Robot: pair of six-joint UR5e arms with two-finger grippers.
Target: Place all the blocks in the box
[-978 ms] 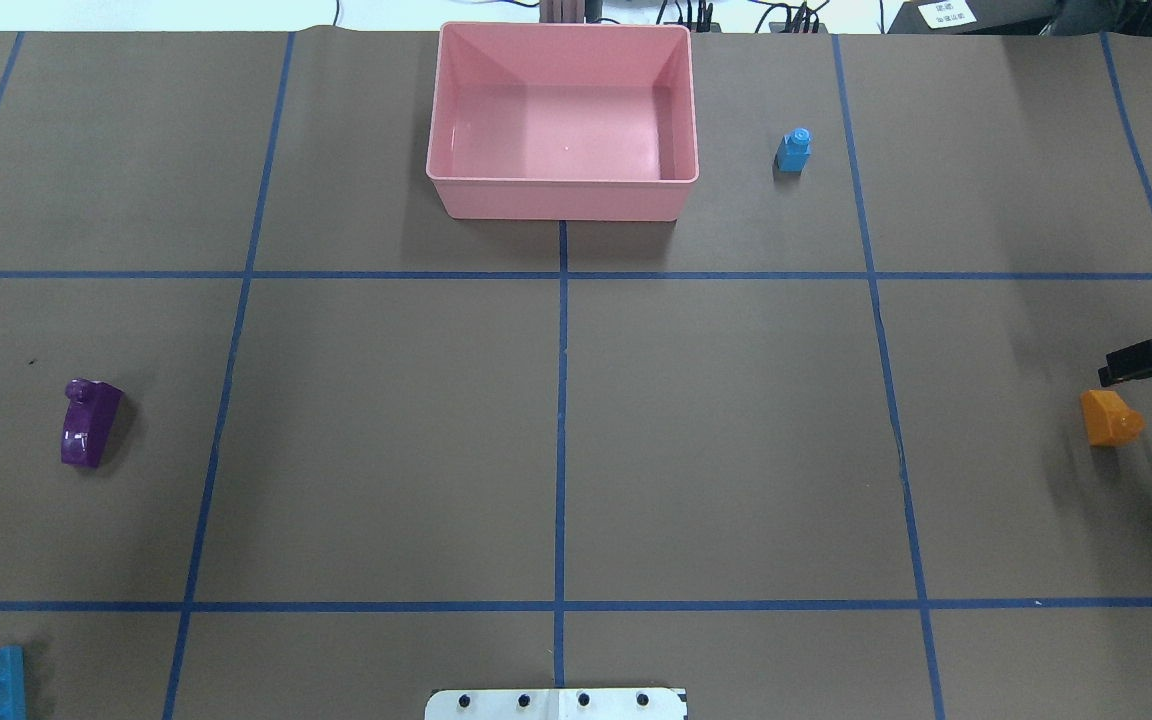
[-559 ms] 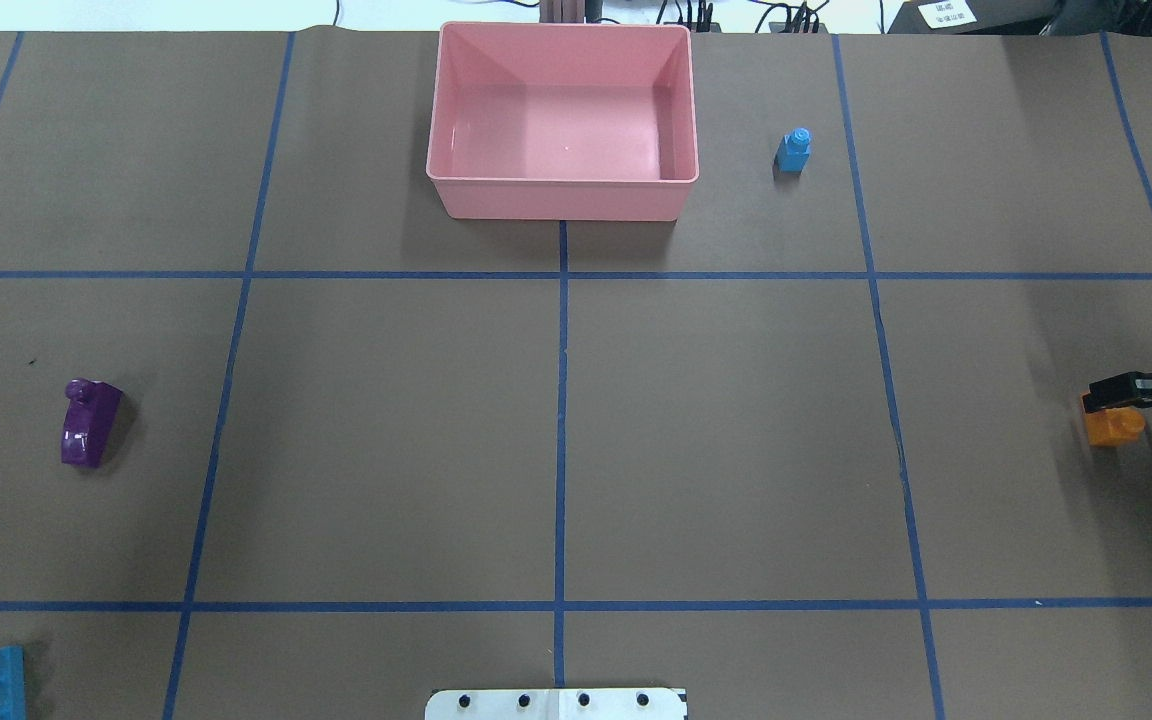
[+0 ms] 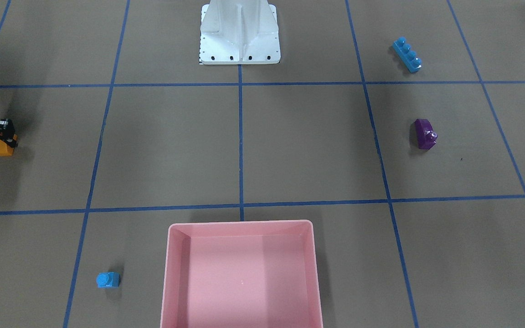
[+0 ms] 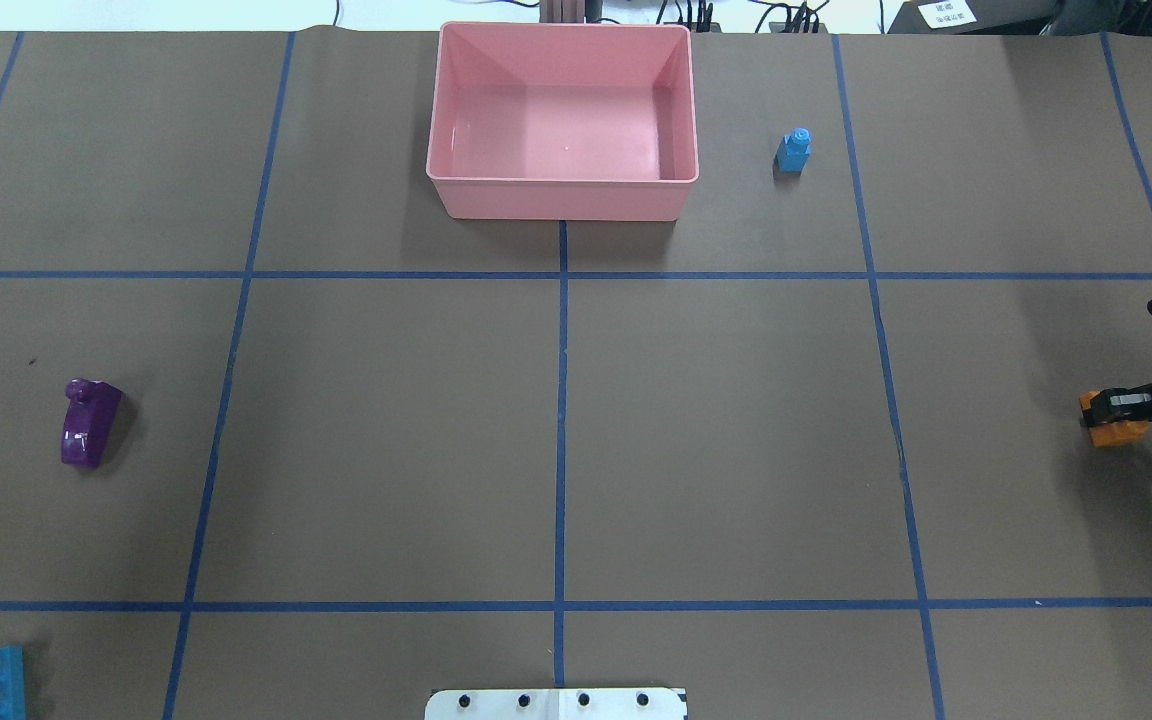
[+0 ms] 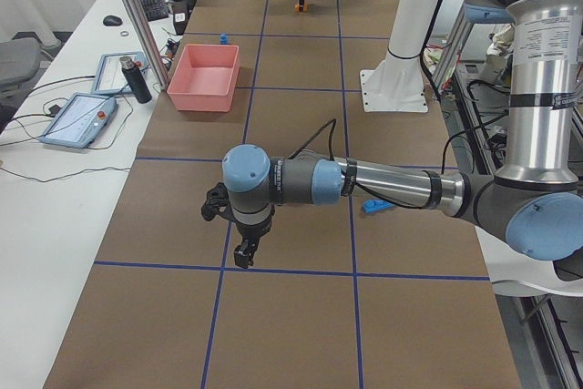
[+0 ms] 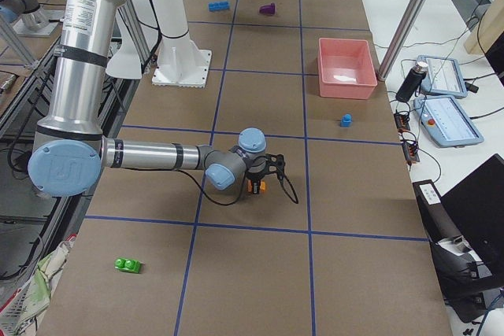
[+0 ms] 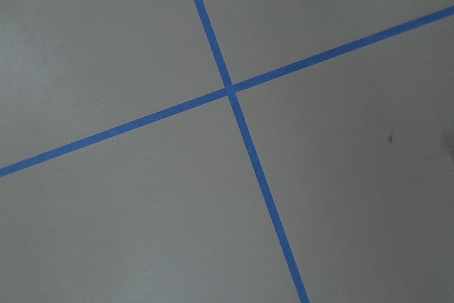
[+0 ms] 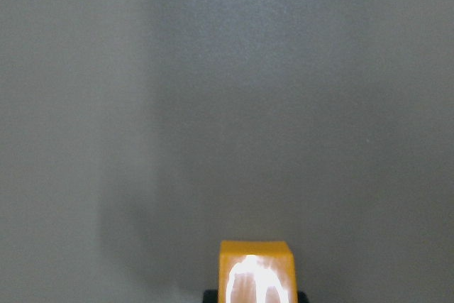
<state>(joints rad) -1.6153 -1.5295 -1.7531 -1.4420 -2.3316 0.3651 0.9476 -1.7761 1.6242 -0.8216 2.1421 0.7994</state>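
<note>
**Step in hand.** The right end effector is down on the orange block near the desk's right edge, well apart from the box. In the right wrist view, dark finger parts show on either side of the block. Whether they press on it cannot be told.

**Recommended handling.**
- The block is small and glossy, so the grip should be centred on its flat sides and confirmed firm before any lift.
- The lift should be straight up, and the carry high enough to clear the box's near wall.
- The release should be made over the box floor, not over the rim.

**Left end effector**. It hangs over bare desk above a crossing of blue tape lines. Its opening cannot be judged.

**Container.** The box is the only container, and it holds 0 blocks. Its pink floor shows bare in both the overhead and front views.

**Blocks outside, all on the desk:**
- The small blue block stands upright near the box's right wall, apart from it.
- The purple block is far to the left.
- The long blue block is at the near left.
- The green block is beyond the orange one, on the right.
</note>
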